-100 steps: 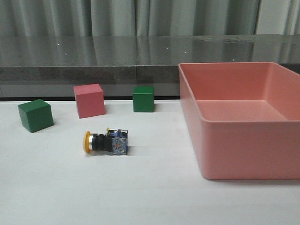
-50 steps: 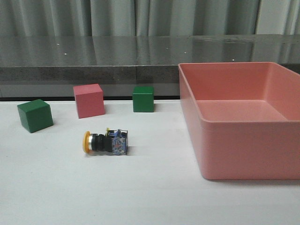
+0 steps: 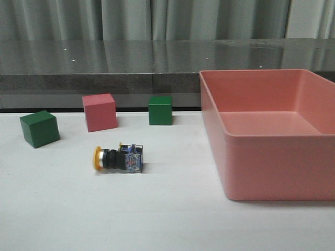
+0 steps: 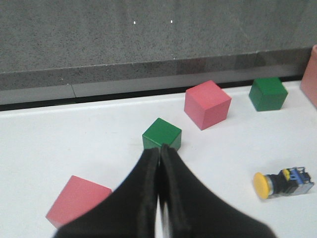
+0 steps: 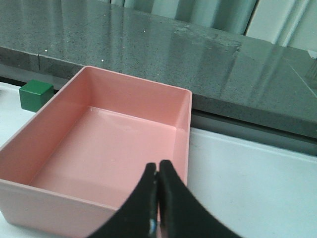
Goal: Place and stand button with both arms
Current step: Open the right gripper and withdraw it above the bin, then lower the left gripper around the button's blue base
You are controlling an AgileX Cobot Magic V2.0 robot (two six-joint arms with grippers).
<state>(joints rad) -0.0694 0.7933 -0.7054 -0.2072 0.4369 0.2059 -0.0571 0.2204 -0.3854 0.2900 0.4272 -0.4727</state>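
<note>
- The button [image 3: 118, 158] lies on its side on the white desk [image 3: 157, 209], its yellow cap pointing toward the robot's left and its blue-grey block base toward the pink bin [image 3: 272, 130].
- Seen from the front, it rests in open space, nearer the robot than the row of cubes: a green cube [image 3: 39, 128] far left, a pink cube [image 3: 99, 112] behind and left of the button, and a second green cube [image 3: 160, 110] behind and to its right.
- The bin stands well apart from the button on the right side of the desk.
- Neither arm shows in the front view.
- The left tool [image 4: 159, 198] has its two black fingers pressed together with nothing between them.
- In the left wrist view the button [image 4: 283, 181] sits well off to the side of that tool, not touching it; the nearest green cube [image 4: 162, 134] lies just past the fingertips, and another pink cube [image 4: 78, 199] sits close beside the fingers.
- The right tool [image 5: 157, 198] is likewise closed tight and empty, hovering at the near wall of the pink bin [image 5: 29, 193].
- The button does not appear in the right wrist view; only one green cube [image 5: 35, 95] shows beyond the bin's far corner.
</note>
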